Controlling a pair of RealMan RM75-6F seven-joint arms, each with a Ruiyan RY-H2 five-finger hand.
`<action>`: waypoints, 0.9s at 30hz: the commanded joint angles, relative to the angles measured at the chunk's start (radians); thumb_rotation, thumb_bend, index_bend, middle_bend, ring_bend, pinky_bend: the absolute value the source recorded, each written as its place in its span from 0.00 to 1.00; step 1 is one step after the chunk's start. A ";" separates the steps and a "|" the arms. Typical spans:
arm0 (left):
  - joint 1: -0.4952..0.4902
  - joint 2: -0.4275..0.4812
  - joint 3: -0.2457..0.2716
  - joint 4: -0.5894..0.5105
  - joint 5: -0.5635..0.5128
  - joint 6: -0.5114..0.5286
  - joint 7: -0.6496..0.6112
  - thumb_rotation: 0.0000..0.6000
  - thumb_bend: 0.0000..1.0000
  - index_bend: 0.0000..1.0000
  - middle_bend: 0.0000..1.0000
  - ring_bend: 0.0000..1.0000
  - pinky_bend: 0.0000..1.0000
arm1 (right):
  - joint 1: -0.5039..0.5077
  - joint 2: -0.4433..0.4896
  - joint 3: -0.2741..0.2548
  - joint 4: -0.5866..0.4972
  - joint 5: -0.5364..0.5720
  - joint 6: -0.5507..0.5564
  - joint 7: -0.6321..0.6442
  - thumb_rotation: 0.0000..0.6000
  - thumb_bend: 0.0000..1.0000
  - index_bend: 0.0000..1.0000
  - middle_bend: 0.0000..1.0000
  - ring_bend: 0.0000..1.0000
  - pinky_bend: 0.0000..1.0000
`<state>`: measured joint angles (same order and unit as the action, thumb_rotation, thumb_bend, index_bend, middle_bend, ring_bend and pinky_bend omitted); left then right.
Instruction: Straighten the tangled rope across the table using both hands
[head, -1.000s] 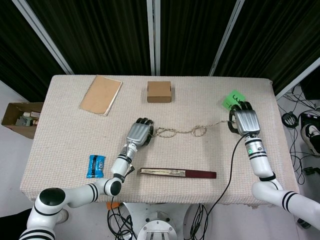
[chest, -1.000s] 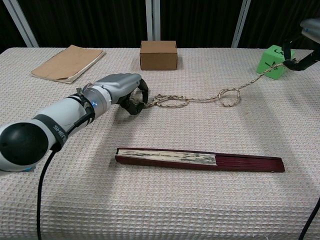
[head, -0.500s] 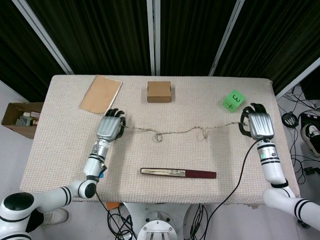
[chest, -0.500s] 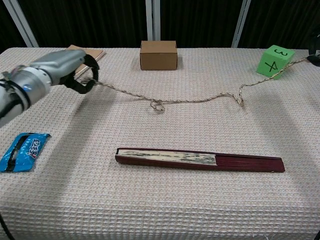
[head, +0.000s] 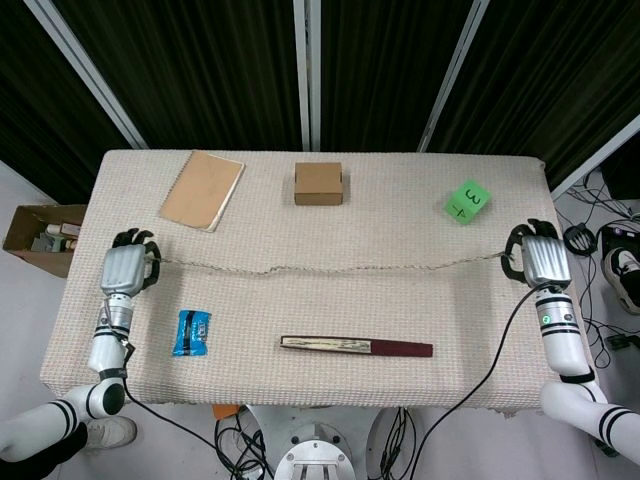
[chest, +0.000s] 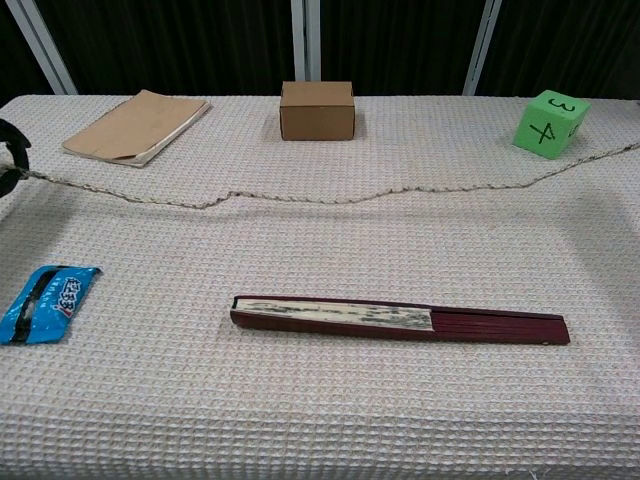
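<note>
A thin tan rope (head: 330, 268) runs nearly straight across the table from left to right, with only slight waves and no loops; in the chest view the rope (chest: 330, 196) crosses the whole frame. My left hand (head: 127, 268) grips the rope's left end at the table's left edge. Only the dark fingertips (chest: 10, 150) of that hand show in the chest view. My right hand (head: 540, 259) holds the rope's right end at the right edge and is out of the chest view.
A closed folding fan (head: 355, 346) lies in front of the rope. A blue snack packet (head: 193, 332) sits front left. Behind the rope are a brown notebook (head: 202, 188), a small cardboard box (head: 318, 184) and a green numbered cube (head: 467, 199).
Both hands have moved outward to the table's left and right edges, each with a rope end. The rope's loops and knot have pulled out into one nearly straight line.
</note>
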<state>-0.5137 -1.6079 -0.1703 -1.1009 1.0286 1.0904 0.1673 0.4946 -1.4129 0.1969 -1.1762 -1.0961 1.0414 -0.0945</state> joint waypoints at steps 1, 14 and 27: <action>0.011 -0.013 0.004 0.047 -0.003 -0.026 -0.020 1.00 0.52 0.58 0.22 0.11 0.14 | -0.004 -0.023 -0.006 0.038 0.000 -0.012 0.006 1.00 0.67 0.73 0.33 0.12 0.15; 0.008 -0.062 -0.014 0.161 0.010 -0.090 -0.052 1.00 0.52 0.58 0.22 0.11 0.14 | -0.024 -0.114 -0.025 0.170 -0.024 -0.038 0.053 1.00 0.67 0.72 0.33 0.12 0.15; 0.022 -0.072 -0.009 0.168 0.056 -0.070 -0.043 1.00 0.48 0.43 0.21 0.11 0.14 | -0.046 -0.189 -0.034 0.269 -0.067 -0.044 0.129 1.00 0.39 0.45 0.25 0.10 0.13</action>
<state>-0.4934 -1.6819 -0.1801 -0.9297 1.0830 1.0179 0.1223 0.4509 -1.6005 0.1623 -0.9085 -1.1598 0.9942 0.0317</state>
